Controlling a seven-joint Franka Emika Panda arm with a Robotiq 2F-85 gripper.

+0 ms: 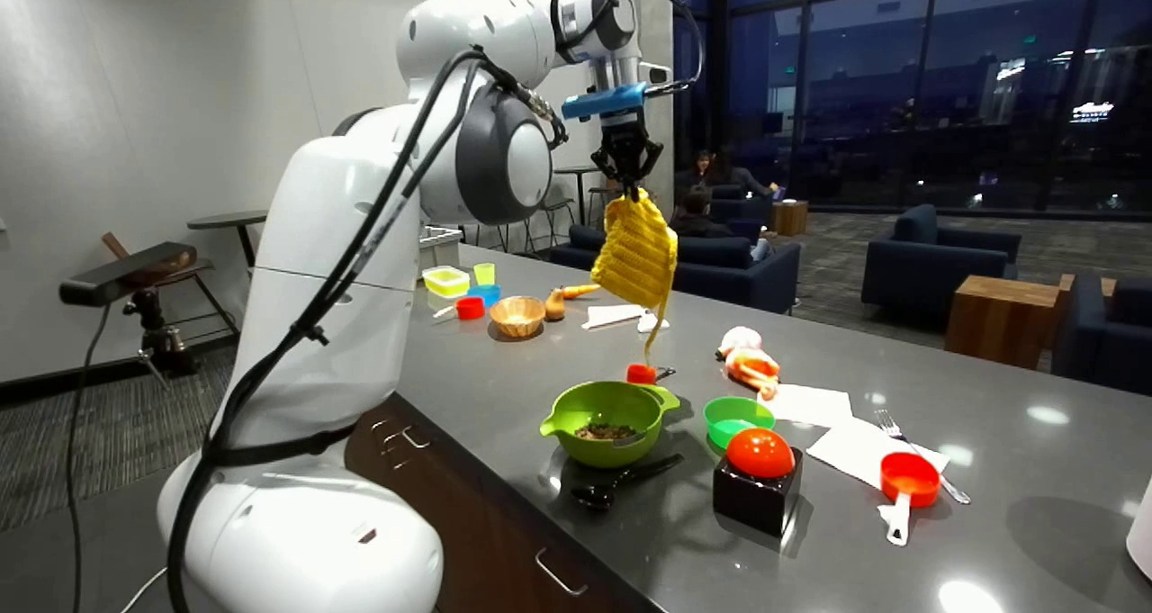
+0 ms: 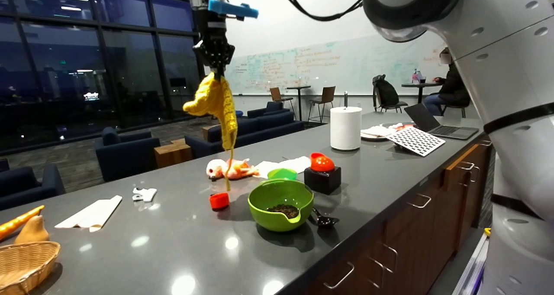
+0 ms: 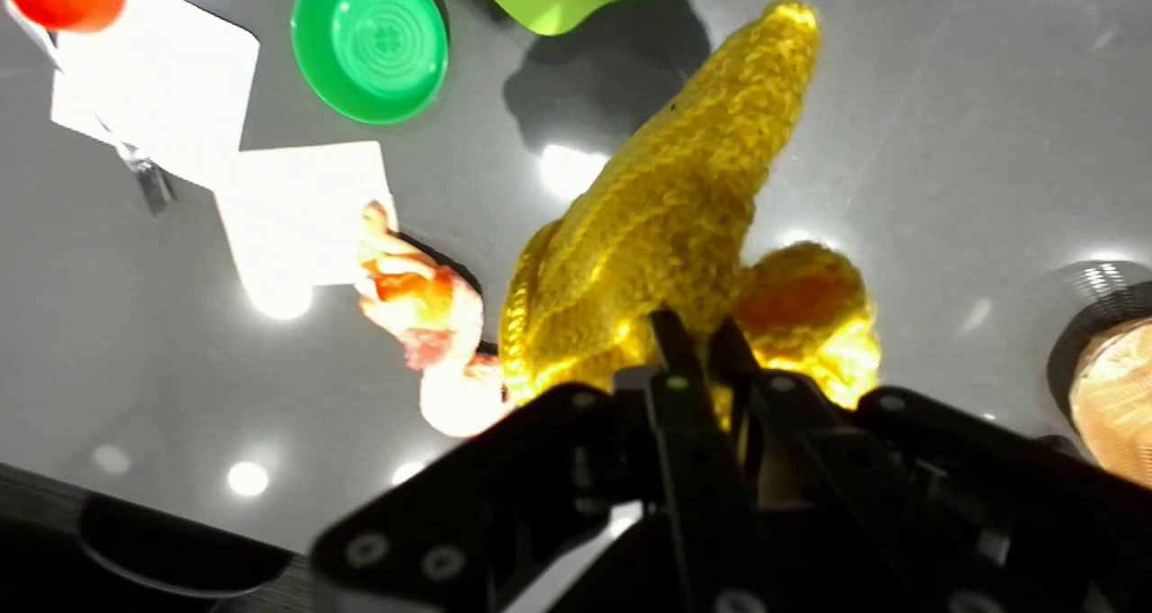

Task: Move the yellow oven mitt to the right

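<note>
Gripper (image 1: 633, 192) points down, high above the gray counter (image 1: 504, 388). Fingers (image 3: 673, 343) nearly together, cloth of the yellow oven mitt (image 1: 635, 248) pinched between the tips. In both exterior views the mitt hangs in the air, clear of the counter top. Its thin strap (image 2: 230, 169) trails below, free end near a small red cup (image 2: 219, 201); cannot tell whether the two touch. In the wrist view the mitt shows on both sides of the fingers: a long part reaching toward the top, a smaller lobe at right.

Items on the counter:
Green bowl (image 1: 576, 451) stands upright near the small red cup, dark bits (image 1: 605, 431) in its bottom. Black spoon (image 1: 594, 498) lies just beside the bowl, on the drawer side. Green dish (image 3: 369, 91) sits near the bowl. Black block (image 1: 751, 498) stands just beside the dish, a red dome (image 1: 760, 453) on top.

Pink-and-orange toy (image 3: 441, 307) lies with one end at the edge of a white napkin (image 3: 301, 212). A second napkin (image 3: 198, 82) meets the first; a fork (image 1: 889, 426) lies partly over it, and a red measuring cup (image 1: 909, 482) rests at its edge.

Well apart from these: basket (image 1: 517, 316) and carrot (image 1: 580, 290) toward one end; upright paper roll (image 2: 345, 128) and open laptop (image 2: 452, 130) toward the opposite end.
</note>
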